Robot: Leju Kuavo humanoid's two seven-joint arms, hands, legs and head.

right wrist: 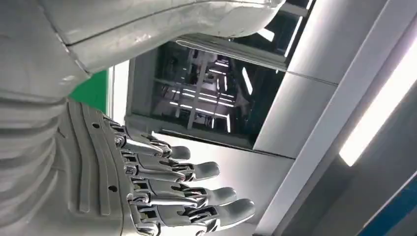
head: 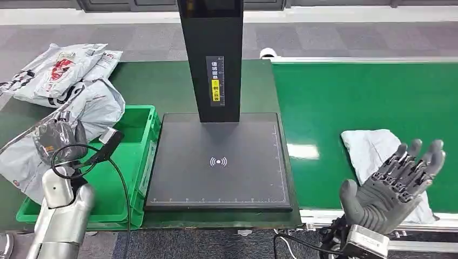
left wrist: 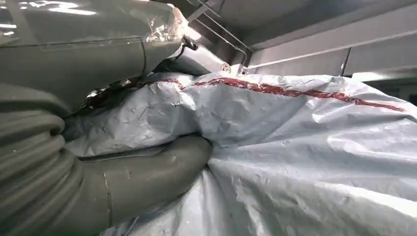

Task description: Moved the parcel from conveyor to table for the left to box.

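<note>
The green conveyor belt [head: 367,97] runs to the right of the black scanner platform [head: 219,162], whose dark upright post [head: 211,54] rises from the platform's far edge. Left of the platform sits a green plastic crate [head: 132,162]. Beyond the crate, farther from the platform, a heap of grey poly mailers [head: 65,73] lies on the dark green table [head: 156,81]. One grey parcel [head: 378,151] lies flat on the belt, to the platform's right. The left hand [head: 54,137], over the crate's far-left side, grips a grey mailer bag [left wrist: 295,147] with a red stripe, its thumb [left wrist: 162,169] pressed into the plastic. The right hand [head: 397,183] hovers over the parcel's near edge, empty, fingers [right wrist: 196,189] spread wide.
</note>
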